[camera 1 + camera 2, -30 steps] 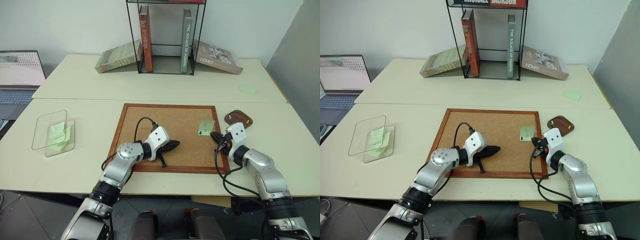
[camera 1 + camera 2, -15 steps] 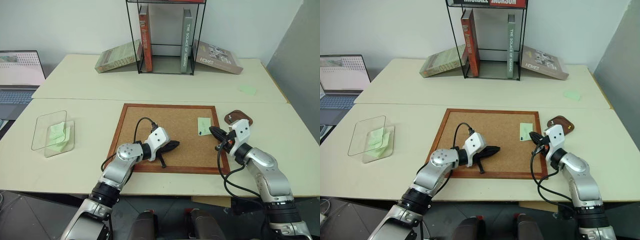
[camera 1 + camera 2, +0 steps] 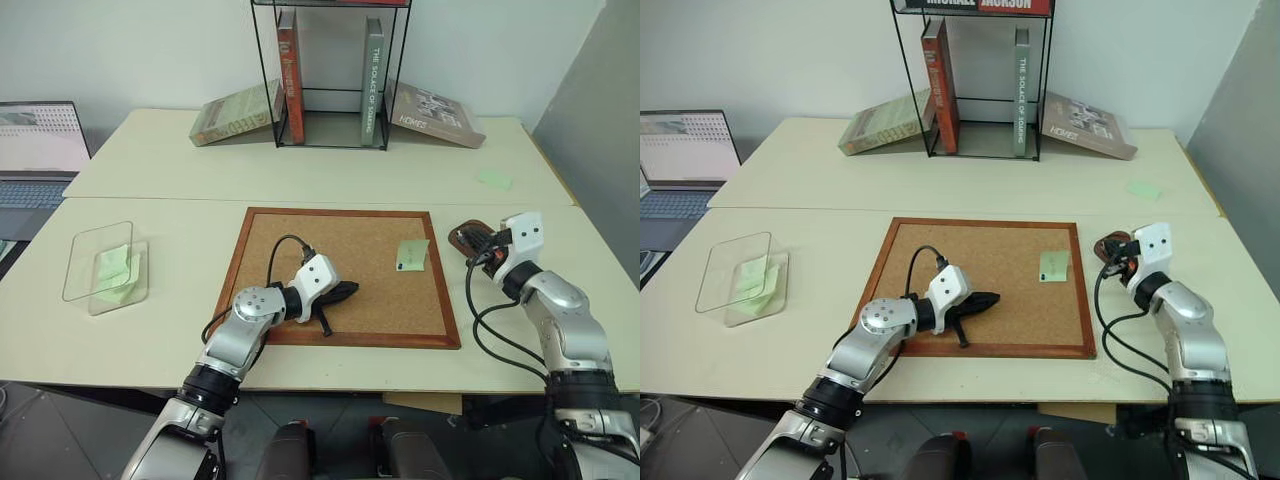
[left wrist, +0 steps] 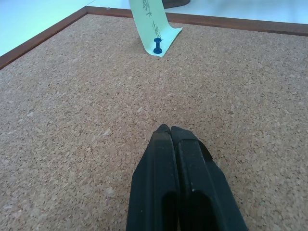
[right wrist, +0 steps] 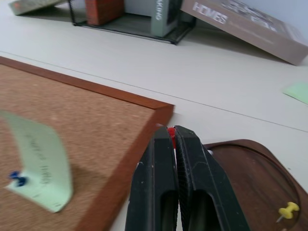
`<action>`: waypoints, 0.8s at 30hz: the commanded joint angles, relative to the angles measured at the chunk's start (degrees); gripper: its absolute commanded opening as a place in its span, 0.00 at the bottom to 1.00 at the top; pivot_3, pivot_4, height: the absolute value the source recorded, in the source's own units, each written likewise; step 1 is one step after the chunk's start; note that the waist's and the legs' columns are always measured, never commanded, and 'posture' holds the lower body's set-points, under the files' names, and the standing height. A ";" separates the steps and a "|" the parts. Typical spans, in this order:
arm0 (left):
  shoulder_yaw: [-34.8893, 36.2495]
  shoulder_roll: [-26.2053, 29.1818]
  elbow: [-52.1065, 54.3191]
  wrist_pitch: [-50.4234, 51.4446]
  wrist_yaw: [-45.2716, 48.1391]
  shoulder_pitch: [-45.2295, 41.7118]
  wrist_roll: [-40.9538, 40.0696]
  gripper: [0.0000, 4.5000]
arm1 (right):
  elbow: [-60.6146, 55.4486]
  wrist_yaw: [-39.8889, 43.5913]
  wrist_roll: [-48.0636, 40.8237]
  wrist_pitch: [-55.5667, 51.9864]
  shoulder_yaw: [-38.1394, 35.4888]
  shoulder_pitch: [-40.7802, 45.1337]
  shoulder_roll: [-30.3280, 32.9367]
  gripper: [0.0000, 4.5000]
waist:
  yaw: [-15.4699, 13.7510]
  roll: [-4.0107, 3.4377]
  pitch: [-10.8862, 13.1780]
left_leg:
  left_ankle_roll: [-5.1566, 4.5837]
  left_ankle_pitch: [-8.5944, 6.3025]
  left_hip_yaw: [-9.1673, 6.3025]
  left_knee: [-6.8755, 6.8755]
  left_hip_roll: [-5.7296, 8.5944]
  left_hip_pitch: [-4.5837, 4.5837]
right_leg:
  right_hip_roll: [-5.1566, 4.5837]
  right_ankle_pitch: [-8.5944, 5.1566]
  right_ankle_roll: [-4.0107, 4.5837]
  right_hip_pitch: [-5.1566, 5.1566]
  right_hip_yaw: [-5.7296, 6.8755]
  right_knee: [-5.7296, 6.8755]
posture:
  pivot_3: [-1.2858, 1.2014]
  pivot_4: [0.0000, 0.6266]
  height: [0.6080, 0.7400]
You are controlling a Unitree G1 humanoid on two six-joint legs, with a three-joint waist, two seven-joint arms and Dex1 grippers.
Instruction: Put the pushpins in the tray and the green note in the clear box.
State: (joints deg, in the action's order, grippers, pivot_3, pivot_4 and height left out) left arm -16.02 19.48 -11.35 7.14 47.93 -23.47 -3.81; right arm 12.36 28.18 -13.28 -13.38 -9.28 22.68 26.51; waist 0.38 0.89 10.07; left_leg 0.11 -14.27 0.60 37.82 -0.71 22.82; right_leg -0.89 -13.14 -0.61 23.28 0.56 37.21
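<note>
A red pushpin [image 5: 170, 133] is pinched in the closed right gripper [image 5: 171, 131] beside the tray [image 5: 255, 173]; the left gripper [image 4: 169, 129] is closed, empty, over the cork board [image 3: 290, 240].

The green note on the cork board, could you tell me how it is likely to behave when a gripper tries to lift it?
The green note looks thin and probably floppy: its free edge already curls up off the cork board. A blue pushpin pins its lower end, so it would likely tear or resist if pulled first. Once freed, it should weigh almost nothing.
</note>
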 commanded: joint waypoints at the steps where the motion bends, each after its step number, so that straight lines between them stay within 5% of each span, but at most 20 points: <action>1: -1.57 0.59 -2.19 1.27 -0.06 1.48 2.09 0.00 | 7.62 -0.98 2.91 4.08 0.13 4.59 1.24 0.00 | 0.00 0.00 0.00 | 0.00 0.00 0.01 0.00 0.01 0.01 | 0.05 0.00 0.00 0.00 -0.01 0.00 | 0.52 0.24 1.00; 4: -1.58 0.58 -1.99 1.38 -0.22 1.58 2.15 0.00 | 13.57 -2.30 4.30 6.32 -0.20 7.42 1.23 0.00 | 0.02 0.00 0.00 | 0.00 0.00 0.06 0.01 0.05 0.01 | 0.06 0.01 -0.01 0.00 -0.05 -0.01 | 0.52 0.24 1.00; 15: -1.48 0.75 -1.61 1.54 -0.58 1.84 2.20 0.00 | 20.59 -3.51 5.25 8.78 -0.76 10.45 1.18 0.50 | 0.05 -0.01 0.00 | 0.00 0.00 0.07 0.00 0.04 0.01 | 0.06 0.01 -0.01 0.00 -0.09 0.00 | 0.52 0.24 1.00; 24: -1.62 0.78 -1.65 1.46 -0.56 1.77 2.13 0.00 | 10.22 -2.09 0.44 13.34 -4.39 6.60 0.20 0.87 | 0.04 -0.02 -0.01 | 0.00 0.00 0.06 0.00 0.03 0.01 | 0.06 0.01 -0.01 0.00 -0.08 0.00 | 0.52 0.24 1.00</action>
State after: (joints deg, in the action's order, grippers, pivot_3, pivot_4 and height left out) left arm -16.09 19.47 -10.88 7.15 47.10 -23.19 -3.74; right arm 28.82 24.05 -10.36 -1.10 -12.38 30.66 26.46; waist 0.41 0.87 10.07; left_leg 0.11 -14.27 0.64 37.81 -0.68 22.84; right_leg -0.83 -13.13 -0.63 23.27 0.50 37.21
